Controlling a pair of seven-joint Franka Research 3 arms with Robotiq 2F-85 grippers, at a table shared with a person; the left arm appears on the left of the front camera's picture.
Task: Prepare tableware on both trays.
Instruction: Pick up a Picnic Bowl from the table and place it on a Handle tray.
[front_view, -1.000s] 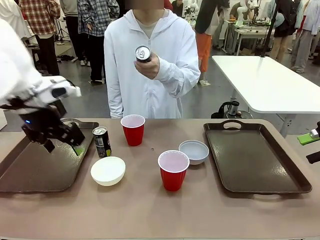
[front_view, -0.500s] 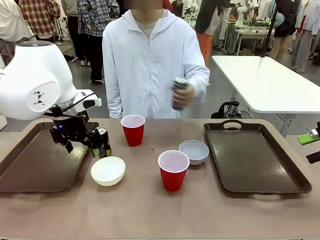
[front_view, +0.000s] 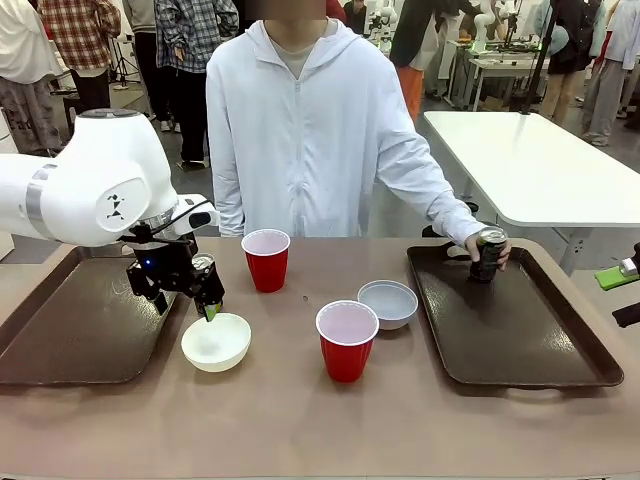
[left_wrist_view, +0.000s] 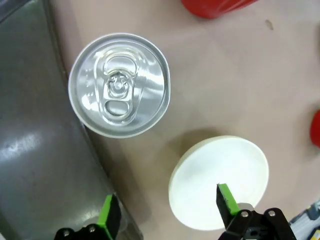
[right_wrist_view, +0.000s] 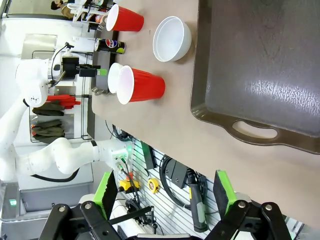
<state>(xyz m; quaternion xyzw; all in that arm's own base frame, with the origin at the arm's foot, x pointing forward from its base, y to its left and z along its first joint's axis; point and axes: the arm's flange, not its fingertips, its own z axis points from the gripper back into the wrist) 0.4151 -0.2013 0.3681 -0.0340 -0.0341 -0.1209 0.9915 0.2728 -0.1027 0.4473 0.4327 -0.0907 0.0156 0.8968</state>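
On the tan table (front_view: 300, 430), with a person standing across it, one dark drink can (left_wrist_view: 119, 85) stands upright just beside the rim of the left tray (front_view: 70, 340). The cream-white bowl (left_wrist_view: 218, 182) sits close on its other side. The left gripper (left_wrist_view: 167, 207) hovers above them, jaws wide and empty, one pad over the tray rim and the other over the bowl. The can lies ahead of the fingers, not between them. The arm looks to be lining up on the bowl, so the next move calls for bringing the fingers to its rim and closing on it. Room is tight, with tray and can flanking and a red cup (front_view: 266, 260) near. The person's hand (front_view: 478, 246) holds a second can (front_view: 490, 264) upright on the right tray (front_view: 520, 330). The right gripper (right_wrist_view: 164, 195) hangs spread and empty off that tray's handle end.
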